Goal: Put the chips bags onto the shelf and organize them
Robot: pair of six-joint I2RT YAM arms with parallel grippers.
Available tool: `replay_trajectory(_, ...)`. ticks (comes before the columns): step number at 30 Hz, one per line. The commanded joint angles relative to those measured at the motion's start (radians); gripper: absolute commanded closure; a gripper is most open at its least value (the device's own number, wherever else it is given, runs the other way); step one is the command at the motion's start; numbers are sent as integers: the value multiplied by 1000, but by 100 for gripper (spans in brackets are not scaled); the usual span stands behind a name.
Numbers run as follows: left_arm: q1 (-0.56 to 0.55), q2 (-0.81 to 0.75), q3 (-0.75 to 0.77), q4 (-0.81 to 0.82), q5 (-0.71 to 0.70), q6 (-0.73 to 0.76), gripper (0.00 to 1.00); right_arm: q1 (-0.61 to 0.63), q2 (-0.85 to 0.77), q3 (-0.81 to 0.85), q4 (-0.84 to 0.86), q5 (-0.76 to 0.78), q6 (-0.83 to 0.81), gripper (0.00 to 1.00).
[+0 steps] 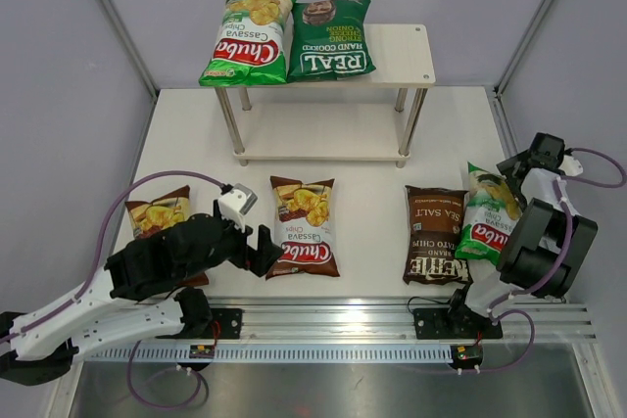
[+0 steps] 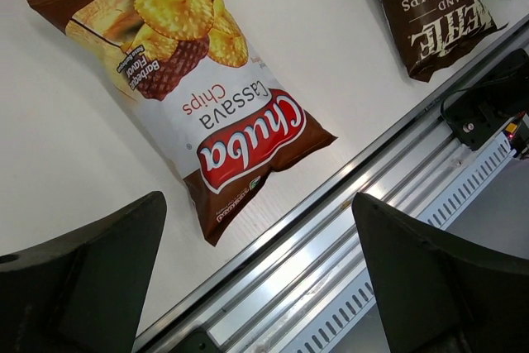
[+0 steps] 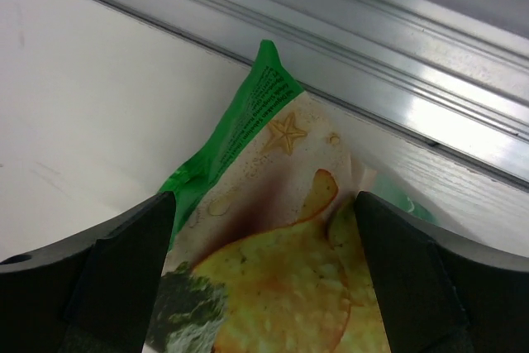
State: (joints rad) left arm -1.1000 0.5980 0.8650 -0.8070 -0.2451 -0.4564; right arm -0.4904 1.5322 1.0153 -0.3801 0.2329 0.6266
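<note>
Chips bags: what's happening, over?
Both jaws open. Light-green Chuba and REAL on shelf top, four on table. Right jaws over second light-green Chuba. Nothing blocking.

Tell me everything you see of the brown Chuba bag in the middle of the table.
The brown Chuba bag is glossy and puffy, brown at both ends, white between, with a red logo, Cassava Chips, Barbeque Flavor and pictured chips. It lies flat, face up on the white table, logo end toward the near rail. Only the table touches it; the open left hand hovers by its near end.
</note>
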Motion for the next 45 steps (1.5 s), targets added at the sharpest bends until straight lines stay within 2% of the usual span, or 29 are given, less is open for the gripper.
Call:
replay_trajectory(1, -3, -24, -12, 31, 12, 30, 1, -4, 46, -55, 133, -30, 22, 3)
replay_trajectory(6, -1, -33, -15, 34, 3, 28, 1, -2, -24, -188, 254, -84, 67, 11)
replay_trajectory(9, -1, -26, -12, 32, -5, 25, 1, -2, -89, -251, 296, -110, 107, 24)
replay_trajectory(10, -3, -24, -12, 28, -14, 21, 1, -1, -116, -265, 299, -121, 119, 36)
replay_trajectory(13, -1, -18, -9, 23, -31, 15, 1, -2, -158, -306, 302, -129, 137, 49)
replay_trajectory(14, -1, -18, -8, 23, -34, 15, 1, -2, -167, -325, 306, -133, 137, 58)
replay_trajectory(17, -1, -14, -6, 28, -57, 7, 1, -2, -202, -349, 297, -147, 145, 71)
replay_trajectory(21, -1, -1, -11, 48, -65, -14, 1, -2, -268, -347, 264, -170, 145, 80)
replay_trajectory(23, -3, 8, -17, 61, -62, -34, 1, -1, -309, -324, 224, -185, 134, 90)
replay_trajectory(24, -3, 11, -20, 77, -62, -41, 1, -2, -345, -317, 213, -193, 128, 100)
replay_trajectory(29, -3, 17, -50, 173, -42, -62, 1, -2, -428, -250, 129, -228, 102, 100)
replay_trajectory(40, -3, 37, -216, 652, 4, -33, 1, -2, -580, -101, -9, -423, 91, 100)
replay_trajectory(45, -4, 130, -235, 842, 36, 37, 1, -2, -616, -92, -10, -553, 168, 100)
